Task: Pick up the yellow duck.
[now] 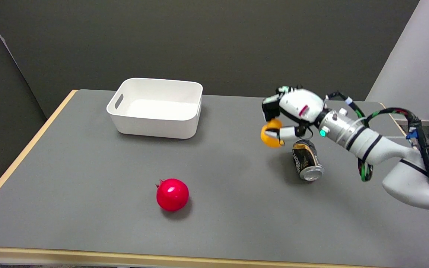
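My right hand (pixel 288 111) hovers above the grey table at the right side, its fingers wrapped around a yellow-orange rounded thing, the yellow duck (pixel 270 136). The duck is held off the table surface, with a shadow below it. Only part of the duck shows between the fingers; its head and beak are hidden. The white arm reaches in from the lower right.
A black-and-gold can (pixel 305 160) lies on its side just below and right of the hand. A red pomegranate (pixel 172 194) sits near the table's front centre. A white bin (pixel 125 123) stands at the back left. Table edges run along the left and front.
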Controlling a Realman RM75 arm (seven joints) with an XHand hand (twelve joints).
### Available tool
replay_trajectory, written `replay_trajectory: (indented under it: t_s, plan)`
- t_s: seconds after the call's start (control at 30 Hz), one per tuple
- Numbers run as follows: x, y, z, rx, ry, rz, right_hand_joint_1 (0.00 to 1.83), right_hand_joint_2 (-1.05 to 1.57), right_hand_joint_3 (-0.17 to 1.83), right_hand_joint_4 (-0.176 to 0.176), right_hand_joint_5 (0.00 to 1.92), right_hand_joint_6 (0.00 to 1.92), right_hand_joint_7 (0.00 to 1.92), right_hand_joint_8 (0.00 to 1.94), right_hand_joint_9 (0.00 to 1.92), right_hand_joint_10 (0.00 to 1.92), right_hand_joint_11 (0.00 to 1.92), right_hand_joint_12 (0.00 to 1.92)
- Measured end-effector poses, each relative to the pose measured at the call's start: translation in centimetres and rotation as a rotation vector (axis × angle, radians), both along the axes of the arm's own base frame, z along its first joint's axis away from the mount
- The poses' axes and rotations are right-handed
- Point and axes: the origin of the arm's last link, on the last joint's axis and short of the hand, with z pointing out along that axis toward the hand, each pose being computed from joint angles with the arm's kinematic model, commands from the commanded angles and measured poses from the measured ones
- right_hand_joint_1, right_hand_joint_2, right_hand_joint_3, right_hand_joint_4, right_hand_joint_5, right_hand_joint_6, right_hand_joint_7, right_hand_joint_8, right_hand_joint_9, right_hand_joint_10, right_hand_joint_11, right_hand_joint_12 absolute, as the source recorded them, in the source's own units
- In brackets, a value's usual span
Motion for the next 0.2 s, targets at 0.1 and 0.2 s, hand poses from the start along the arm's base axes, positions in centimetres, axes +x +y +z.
replay_trajectory:
  t_s: [0.1,0.2]
  plan:
    - [1.6,-0.7,-0.5,0.006,0.004,0.058,1.19,0.99,0.54,-0.112,0.66,1.44,0.86,1.5,0.69,1.24,0.3,1.38]
    - [3.0,-1.5,-1.2,0.015,0.004,0.109,1.19,0.99,0.53,-0.116,0.66,1.43,0.87,1.5,0.69,1.25,0.29,1.37]
